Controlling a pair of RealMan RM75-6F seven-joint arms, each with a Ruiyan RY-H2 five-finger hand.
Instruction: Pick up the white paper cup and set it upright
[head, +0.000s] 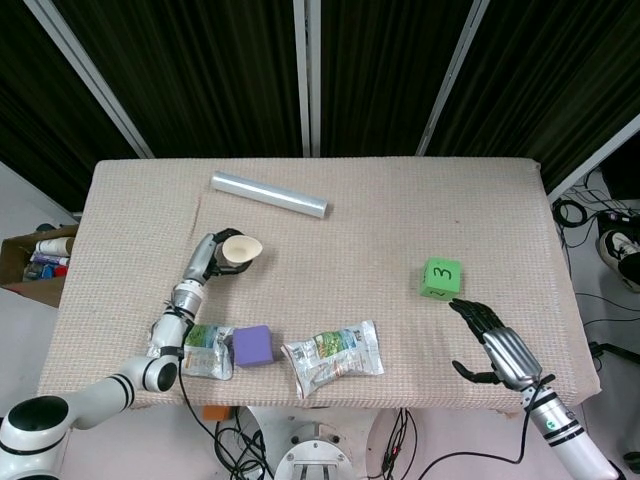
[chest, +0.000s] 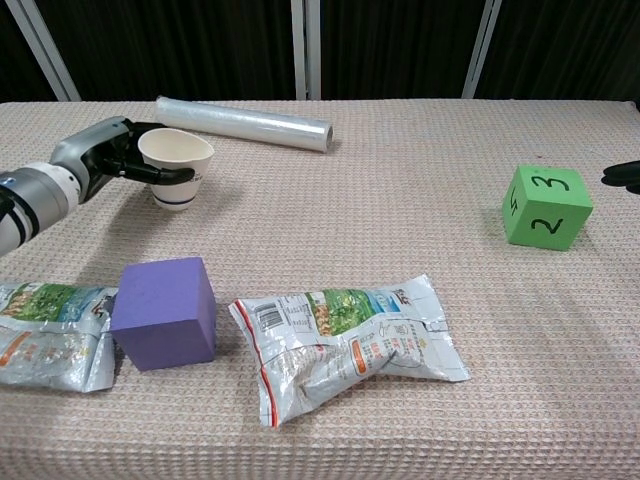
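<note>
The left hand (chest: 105, 160) holds the white paper cup (chest: 176, 168) mouth up, fingers (chest: 170, 174) wrapped around its wall, near the left side of the tabletop (chest: 400, 180). Its base sits at or just above the cloth; I cannot tell which. If the fingers let go unevenly, or drag the rim on leaving, the light cup could tip over. The right hand (head: 500, 350) hangs spread and empty, well apart.
</note>
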